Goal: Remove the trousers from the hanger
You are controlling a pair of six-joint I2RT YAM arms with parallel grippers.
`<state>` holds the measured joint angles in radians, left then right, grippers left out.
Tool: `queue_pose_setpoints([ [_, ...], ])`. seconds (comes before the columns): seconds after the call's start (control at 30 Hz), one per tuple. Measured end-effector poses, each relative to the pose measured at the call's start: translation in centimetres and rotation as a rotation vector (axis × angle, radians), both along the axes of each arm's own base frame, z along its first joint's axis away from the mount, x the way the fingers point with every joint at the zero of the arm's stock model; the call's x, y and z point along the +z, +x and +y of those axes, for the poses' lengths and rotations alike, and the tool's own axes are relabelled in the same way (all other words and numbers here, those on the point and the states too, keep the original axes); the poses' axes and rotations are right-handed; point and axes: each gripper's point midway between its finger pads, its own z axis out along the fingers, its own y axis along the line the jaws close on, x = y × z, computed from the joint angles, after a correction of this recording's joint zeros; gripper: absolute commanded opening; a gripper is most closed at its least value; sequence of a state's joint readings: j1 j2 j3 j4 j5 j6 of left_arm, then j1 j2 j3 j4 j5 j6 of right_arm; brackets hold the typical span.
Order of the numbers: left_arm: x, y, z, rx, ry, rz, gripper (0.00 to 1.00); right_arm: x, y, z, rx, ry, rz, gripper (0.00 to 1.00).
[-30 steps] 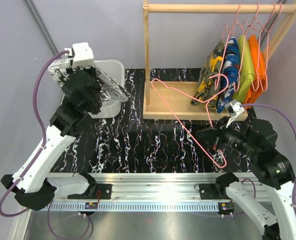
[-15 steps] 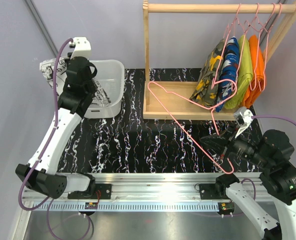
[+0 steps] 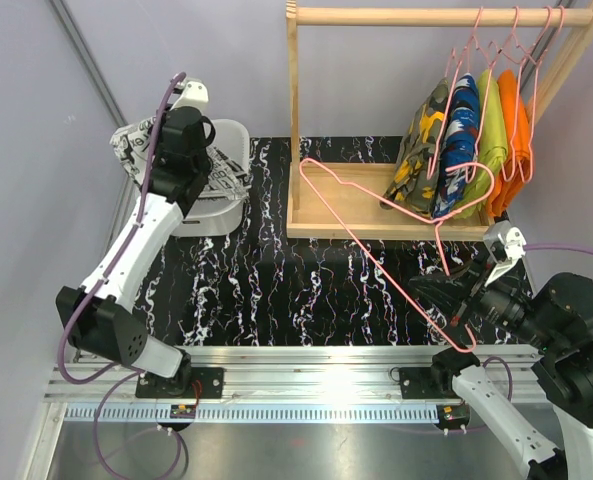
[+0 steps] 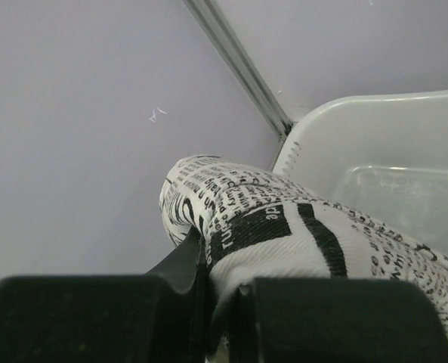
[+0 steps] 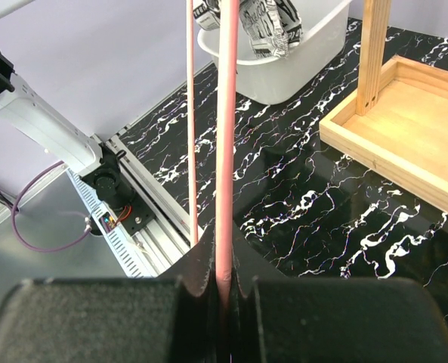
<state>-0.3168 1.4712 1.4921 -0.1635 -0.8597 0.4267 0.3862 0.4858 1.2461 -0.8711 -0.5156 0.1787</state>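
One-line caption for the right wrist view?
Right gripper, jaws shut on a bare pink hanger; black-white print trousers over white bin beyond.

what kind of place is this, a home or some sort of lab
Most likely a robotics lab test bench, not a home: the left arm and right arm are bolted to a metal rail, and a small wooden clothes rack stands on a marble-patterned table against plain walls.

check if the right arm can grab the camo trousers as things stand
Probably not yet: the right gripper is shut on the empty pink hanger, so its jaws are busy. The camo trousers hang at the row's open end.
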Motion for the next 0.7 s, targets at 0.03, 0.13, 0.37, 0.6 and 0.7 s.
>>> queue_pose_setpoints([
  [0.03, 0.2, -0.1, 0.2, 0.010, 0.002, -0.004, 0.00, 0.0, 0.0, 0.0, 0.000, 0.000, 0.000, 0.00],
  [0.13, 1.3, -0.6, 0.9, 0.034, 0.004, -0.025, 0.00, -0.2, 0.0, 0.0, 0.000, -0.001, 0.002, 0.00],
  [0.37, 5.0, -3.7, 2.8, 0.089, 0.012, -0.109, 0.00, -0.2, 0.0, 0.0, 0.000, -0.002, 0.004, 0.00],
  [0.6, 6.0, -5.9, 4.6, 0.136, 0.036, -0.179, 0.00, -0.4, -0.2, 0.0, 0.003, -0.004, 0.012, 0.00],
  [0.7, 4.8, -4.2, 4.7, 0.153, 0.061, -0.148, 0.00, -0.4, -0.3, 0.0, 0.004, -0.003, 0.012, 0.00],
])
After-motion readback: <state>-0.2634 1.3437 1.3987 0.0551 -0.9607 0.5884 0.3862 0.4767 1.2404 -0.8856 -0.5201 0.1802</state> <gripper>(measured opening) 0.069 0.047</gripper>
